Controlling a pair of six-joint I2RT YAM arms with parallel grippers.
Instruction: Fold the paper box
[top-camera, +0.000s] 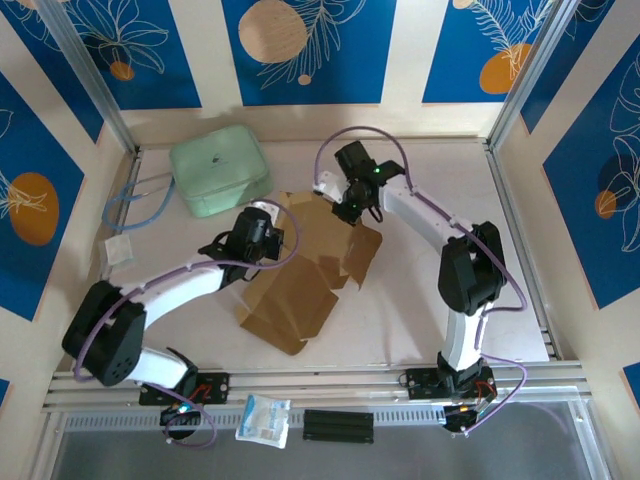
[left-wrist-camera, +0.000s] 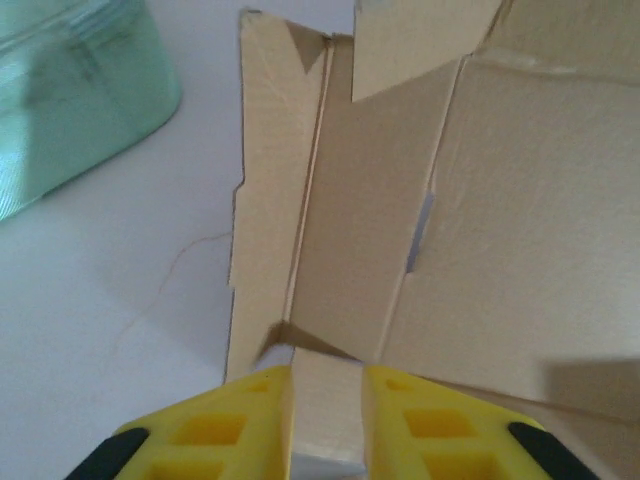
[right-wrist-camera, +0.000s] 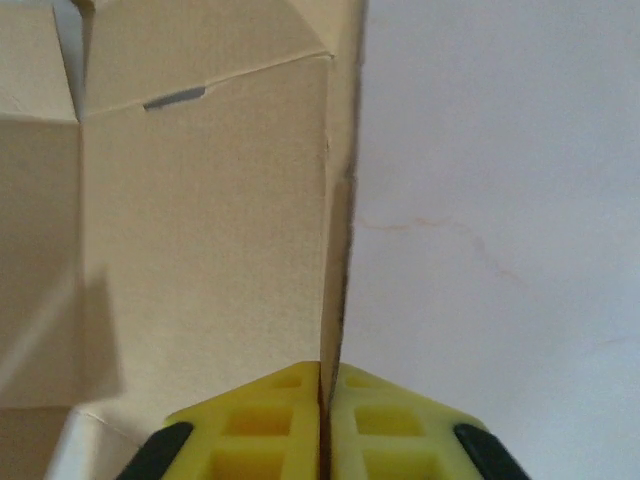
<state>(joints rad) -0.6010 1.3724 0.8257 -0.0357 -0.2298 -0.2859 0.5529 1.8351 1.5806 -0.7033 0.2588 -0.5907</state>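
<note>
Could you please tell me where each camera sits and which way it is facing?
Top external: above and behind the bases, looking down on the table; both arms show.
Left wrist: looks along the left end effector at the paper box and mint pouch.
Right wrist: looks along the right end effector, shut on a box edge.
All three share the box.

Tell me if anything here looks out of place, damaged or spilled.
Nothing looks damaged or spilled. A clear plastic packet lies off the table, past its near edge. The paper box sits crooked, half folded, which fits the task.
</note>
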